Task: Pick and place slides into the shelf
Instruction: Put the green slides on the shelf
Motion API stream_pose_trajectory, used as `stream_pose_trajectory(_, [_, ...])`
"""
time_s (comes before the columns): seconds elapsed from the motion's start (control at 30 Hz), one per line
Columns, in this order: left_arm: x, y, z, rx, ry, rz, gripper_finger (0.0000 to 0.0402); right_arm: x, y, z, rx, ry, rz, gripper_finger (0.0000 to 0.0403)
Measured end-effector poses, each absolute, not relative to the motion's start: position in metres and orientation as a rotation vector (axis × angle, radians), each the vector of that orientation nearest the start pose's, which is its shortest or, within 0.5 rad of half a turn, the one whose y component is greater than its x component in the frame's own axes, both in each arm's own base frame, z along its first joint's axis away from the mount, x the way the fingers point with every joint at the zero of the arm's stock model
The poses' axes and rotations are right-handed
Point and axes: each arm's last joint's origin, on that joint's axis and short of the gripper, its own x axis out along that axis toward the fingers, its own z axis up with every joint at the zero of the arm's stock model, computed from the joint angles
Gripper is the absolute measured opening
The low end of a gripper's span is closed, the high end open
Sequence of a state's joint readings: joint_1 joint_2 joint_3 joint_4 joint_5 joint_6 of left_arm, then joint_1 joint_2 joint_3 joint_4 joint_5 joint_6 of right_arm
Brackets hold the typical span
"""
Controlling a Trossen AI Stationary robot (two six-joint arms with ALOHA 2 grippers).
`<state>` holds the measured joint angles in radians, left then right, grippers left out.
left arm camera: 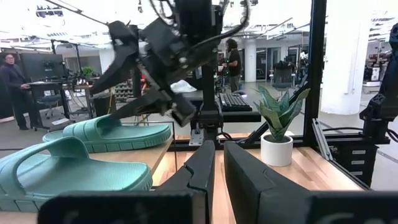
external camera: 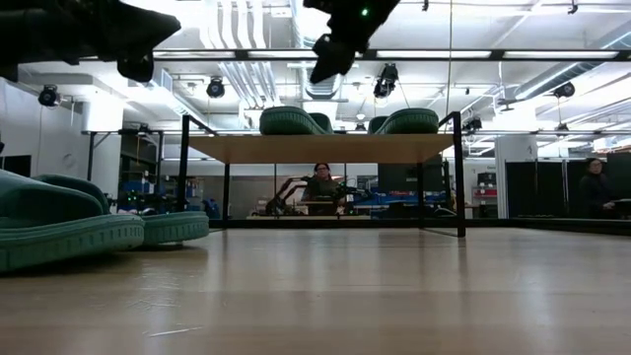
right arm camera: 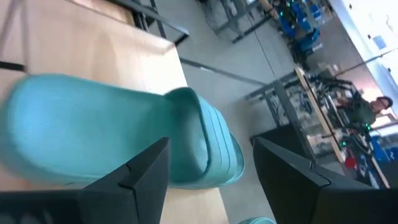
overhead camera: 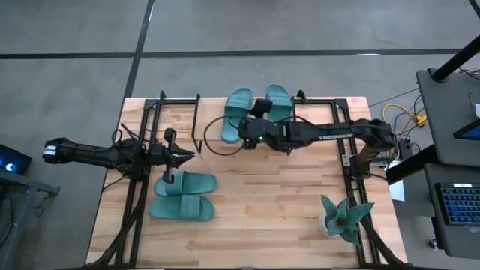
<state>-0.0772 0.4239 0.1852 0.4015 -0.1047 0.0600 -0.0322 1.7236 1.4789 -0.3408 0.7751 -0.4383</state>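
Note:
Two teal slides lie soles down on the light-wood top board of the shelf (external camera: pixel 320 148) at the table's far edge: the left one (overhead camera: pixel 236 114) and the right one (overhead camera: pixel 278 101). Two more slides (overhead camera: pixel 184 184) (overhead camera: pixel 181 208) lie side by side on the tabletop, left of centre. My right gripper (overhead camera: pixel 243 139) is open and hangs above the left shelf slide (right arm camera: pixel 124 134); its fingers stand to either side of that slide, clear of it in the low view (external camera: pixel 327 54). My left gripper (overhead camera: pixel 187 155) is shut, raised just beyond the far tabletop slide.
A potted spiky teal plant (overhead camera: pixel 343 217) stands near the table's near right corner. Black metal frames run along the table's left (overhead camera: pixel 135 187) and right (overhead camera: pixel 349 172) sides. Bare wood lies between the tabletop slides and the plant. People stand in the room beyond the table.

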Motion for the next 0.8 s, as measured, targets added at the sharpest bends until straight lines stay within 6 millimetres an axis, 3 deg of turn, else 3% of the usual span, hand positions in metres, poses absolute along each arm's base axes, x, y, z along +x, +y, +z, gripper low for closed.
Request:
stream_pose_trajectory(0.2, [0.127,-0.007,0.228,0.045,-0.159,0.033,0.0022,0.393,-0.057,0.302,-0.550,0.741,-0.564,0.0220])
stream_pose_trajectory(0.8, [0.127,-0.007,0.227,0.046,-0.155,0.033,0.0022,0.398,-0.109,0.275,-0.533,0.837,-0.651,0.0219])
